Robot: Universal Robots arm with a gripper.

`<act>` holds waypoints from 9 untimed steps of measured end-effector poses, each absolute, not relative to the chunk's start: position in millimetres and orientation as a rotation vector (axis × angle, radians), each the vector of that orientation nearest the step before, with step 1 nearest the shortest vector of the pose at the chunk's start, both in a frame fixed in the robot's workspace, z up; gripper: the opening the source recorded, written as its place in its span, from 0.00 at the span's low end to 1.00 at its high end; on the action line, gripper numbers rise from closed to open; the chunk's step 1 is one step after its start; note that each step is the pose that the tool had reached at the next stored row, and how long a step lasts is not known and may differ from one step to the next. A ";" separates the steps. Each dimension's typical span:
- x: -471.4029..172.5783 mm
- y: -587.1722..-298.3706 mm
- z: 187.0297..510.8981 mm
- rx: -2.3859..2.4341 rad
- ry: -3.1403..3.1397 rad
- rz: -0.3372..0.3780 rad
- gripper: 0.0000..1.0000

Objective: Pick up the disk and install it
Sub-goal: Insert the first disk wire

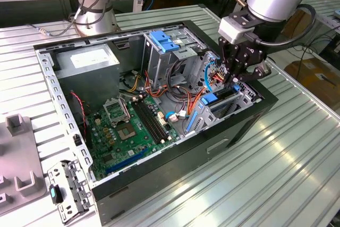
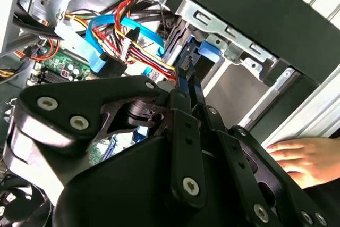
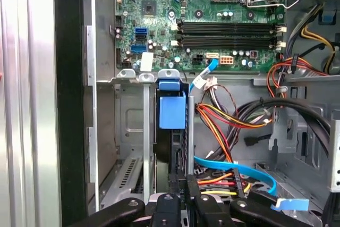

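The disk is being held on edge in the drive bay at the corner of the computer case nearest the exterior view's right, its blue rail showing between the bay's grey metal walls in the first wrist view. The tool is being kept directly over that bay, with its black fingers drawn narrow around the thin dark edge of the disk — so the pick-up is judged to be done and the installing to be well under way. How deep the disk is sitting, and whether it is being latched at all, cannot be told, since the lower part is being hidden by the bay walls and by the tool's own linkage. The disk's label is being turned out of sight, and in the exterior view the disk itself is being largely masked by the tool. A bundle of red, orange and yellow cables is lying just beside the bay, with a blue flat cable looping near the fingers. A person's hand is resting on the tabletop beside the case wall — cut off by the frame edge.
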State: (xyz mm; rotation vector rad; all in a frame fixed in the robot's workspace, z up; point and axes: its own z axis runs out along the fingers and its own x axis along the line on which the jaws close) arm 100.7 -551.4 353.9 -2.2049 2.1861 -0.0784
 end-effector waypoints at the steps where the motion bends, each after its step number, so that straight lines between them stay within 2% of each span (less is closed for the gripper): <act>1: 100.7 -551.4 352.3 -2.201 2.190 -0.079 0.17; 9: 100.7 -551.9 348.8 -2.222 2.168 -0.078 0.17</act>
